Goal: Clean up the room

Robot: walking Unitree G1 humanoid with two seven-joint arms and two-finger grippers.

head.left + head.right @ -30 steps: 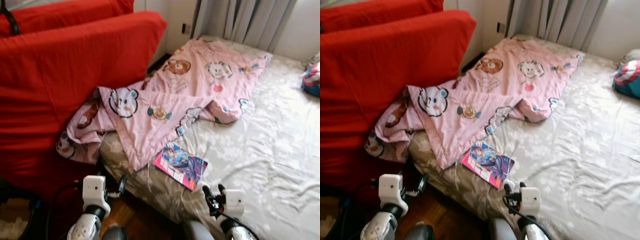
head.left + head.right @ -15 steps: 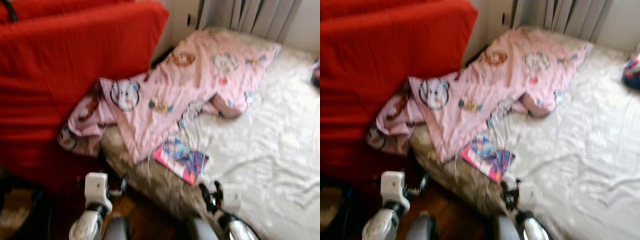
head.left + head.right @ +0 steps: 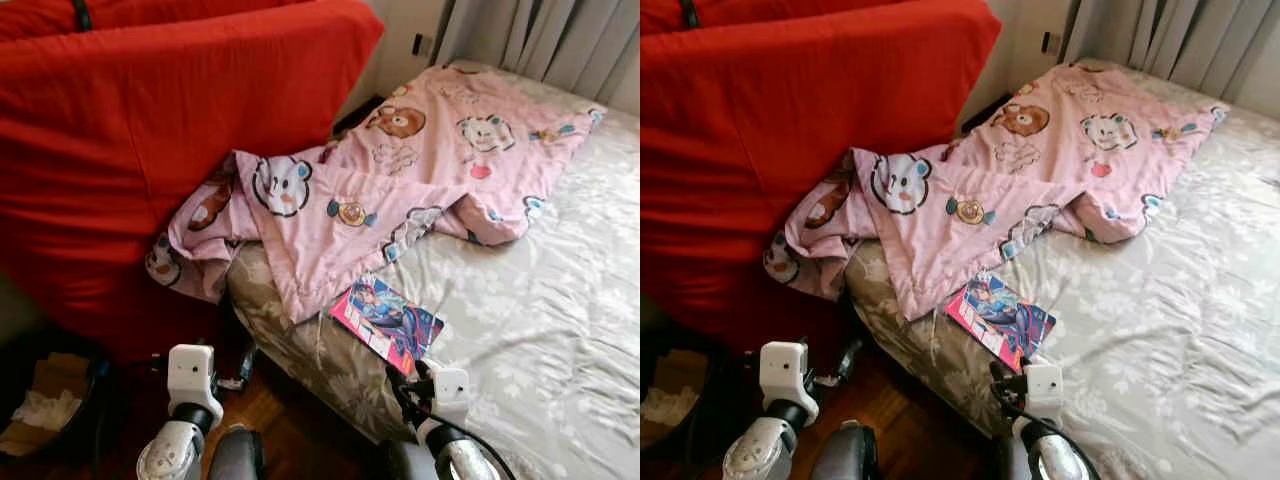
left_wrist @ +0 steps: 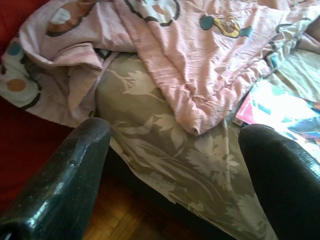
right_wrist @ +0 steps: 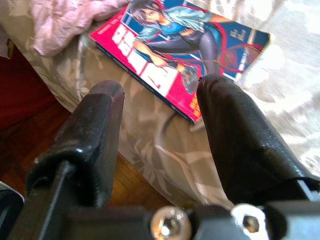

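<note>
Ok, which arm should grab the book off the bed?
Probably the right. Its tool is open and hovers at the bed edge just short of the book; the left tool sits further off, facing the blanket.

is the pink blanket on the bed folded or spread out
Neither neatly: the pink blanket lies rumpled, one bunched end spilling off the bed.

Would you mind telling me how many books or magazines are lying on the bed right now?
1. The magazine lies on the floral sheet near the bed's edge, just beyond the pink blanket corner, ahead of the right claw. Others may be hidden under the blanket.
</note>
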